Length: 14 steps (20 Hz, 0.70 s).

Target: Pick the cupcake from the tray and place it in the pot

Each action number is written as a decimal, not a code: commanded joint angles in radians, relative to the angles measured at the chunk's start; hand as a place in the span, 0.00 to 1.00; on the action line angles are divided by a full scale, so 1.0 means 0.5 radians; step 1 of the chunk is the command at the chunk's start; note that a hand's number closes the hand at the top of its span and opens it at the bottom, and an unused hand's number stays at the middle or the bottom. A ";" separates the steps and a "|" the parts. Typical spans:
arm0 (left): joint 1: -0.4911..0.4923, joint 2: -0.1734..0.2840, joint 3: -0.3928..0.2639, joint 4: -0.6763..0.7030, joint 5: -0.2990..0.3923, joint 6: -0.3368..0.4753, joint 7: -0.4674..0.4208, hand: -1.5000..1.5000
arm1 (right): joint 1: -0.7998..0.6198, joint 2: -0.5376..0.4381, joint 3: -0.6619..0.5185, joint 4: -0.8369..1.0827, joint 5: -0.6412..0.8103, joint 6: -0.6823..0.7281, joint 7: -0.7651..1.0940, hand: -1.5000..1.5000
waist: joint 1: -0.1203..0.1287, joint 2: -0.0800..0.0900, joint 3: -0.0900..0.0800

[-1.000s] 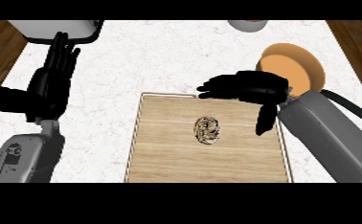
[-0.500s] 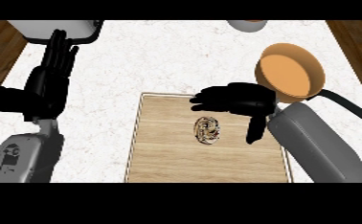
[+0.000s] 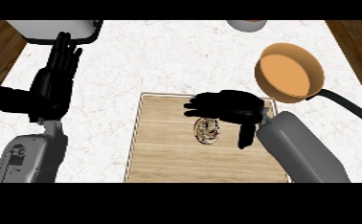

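Note:
The cupcake (image 3: 206, 129), brown with pale swirls, lies near the middle of the wooden tray (image 3: 163, 156). My right hand (image 3: 230, 106) hovers over it, palm down with fingers relaxed and pointing left, its edge covering the cupcake's top. The thumb hangs down at the cupcake's right side. The orange pot (image 3: 288, 71) with a black handle sits on the counter at the upper right. My left hand (image 3: 53, 82) rests open at the left edge, fingers up.
A grey box (image 3: 56, 28) stands at the back left corner. A grey round container (image 3: 247, 25) shows at the back edge, right of centre. Dark wood flooring borders the white counter at both sides.
My right hand has moved left and toward me, from beside the pot to above the cupcake. The pot is now fully uncovered. My left hand has stayed put.

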 commanded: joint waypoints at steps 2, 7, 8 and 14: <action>-0.008 -0.006 0.047 -0.004 -0.020 -0.017 0.015 0.50 | 0.090 0.099 -0.059 -0.013 0.145 0.031 0.015 0.00 | -0.003 -0.001 0.000; 0.030 0.007 0.081 -0.048 -0.017 -0.060 0.002 0.50 | 0.051 0.294 -0.054 0.206 0.268 -0.101 -0.056 0.00 | 0.001 0.000 0.000; -0.211 0.017 0.093 0.104 -0.010 -0.027 0.079 0.50 | -0.052 0.289 -0.053 0.442 0.300 -0.182 -0.143 0.00 | 0.001 0.005 0.000; -0.065 -0.022 0.108 0.141 -0.028 -0.087 -0.075 0.50 | -0.018 0.407 -0.087 0.528 0.395 -0.185 -0.184 0.00 | 0.000 0.003 0.000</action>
